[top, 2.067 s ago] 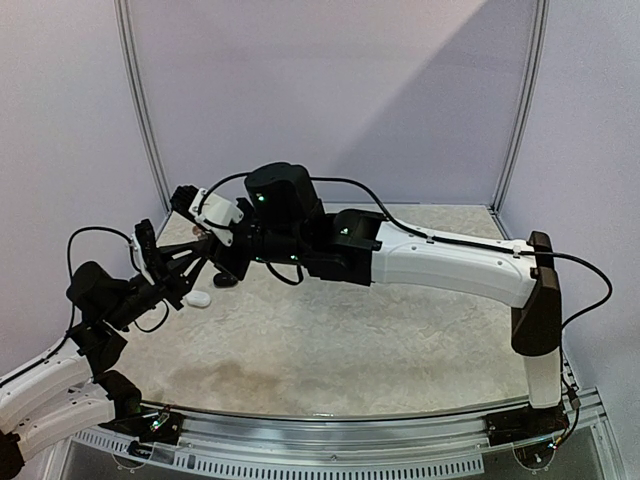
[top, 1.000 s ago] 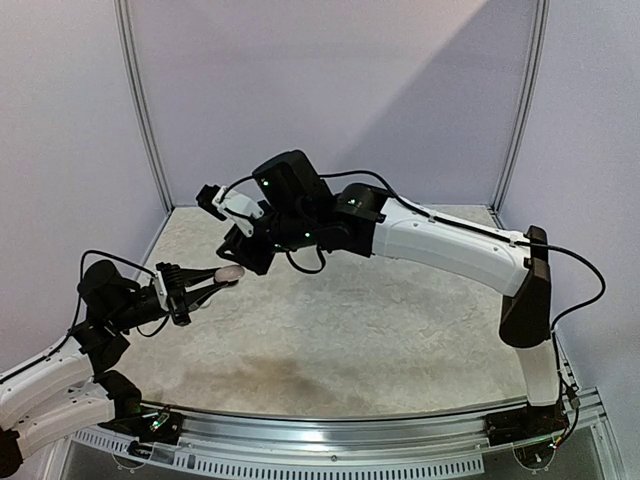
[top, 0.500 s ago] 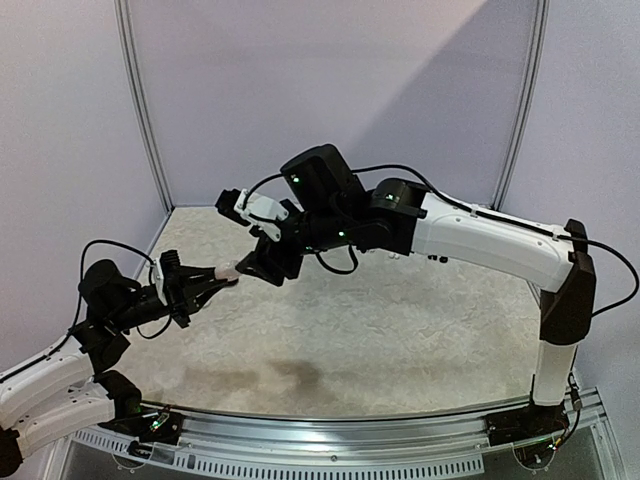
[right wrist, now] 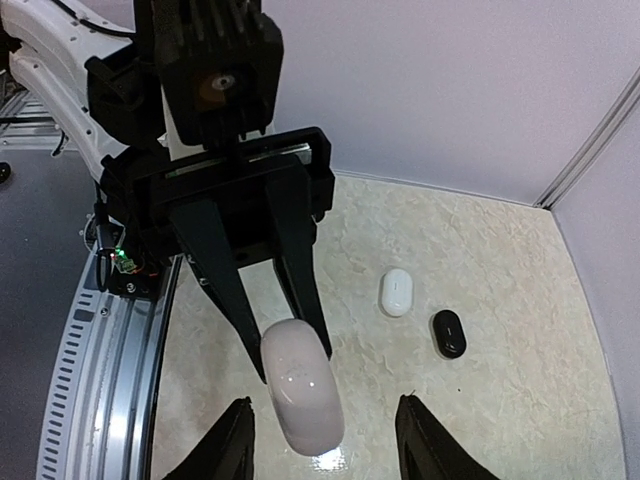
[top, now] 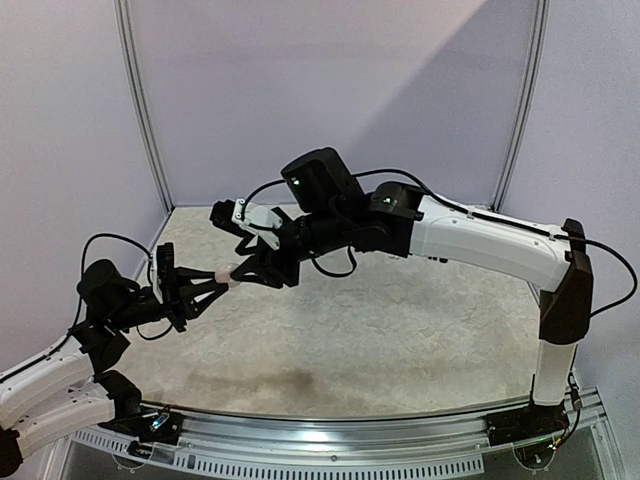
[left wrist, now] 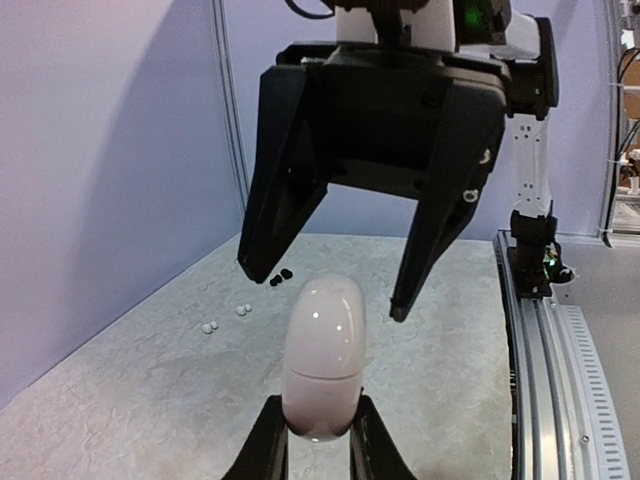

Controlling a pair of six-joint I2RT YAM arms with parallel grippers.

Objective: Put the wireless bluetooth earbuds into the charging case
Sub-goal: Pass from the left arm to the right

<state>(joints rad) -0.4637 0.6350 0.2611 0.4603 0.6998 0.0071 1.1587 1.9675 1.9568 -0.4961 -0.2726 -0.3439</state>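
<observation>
Since half a second earlier the right arm has lowered slightly, bringing the right tool [left wrist: 321,290] up to the end of the pale charging case [left wrist: 322,360]. The left tool [left wrist: 317,405] has lowered slightly to meet it.

The left tool is clamped on the lower end of the pale charging case. The case is closed, with a seam across its body. It is held in the air above the left part of the bench, its free end pointing at the right tool.

The right tool is spread wide, with its fingers [left wrist: 440,200] standing one on each side of the free end. In the left wrist view a gap shows between each fingertip and the case, so the two are near but apart.

The black earbuds [left wrist: 280,276] lie as a pair on the bench toward the far edge. The white earbuds [left wrist: 240,310] lie just beside them as small loose beads. None of the buds is in a case.

Two further closed cases rest on the bench near the left edge, toward the far-left corner. They are a white case [right wrist: 396,292] and a black case [right wrist: 448,333], near each other but not touching.
</observation>
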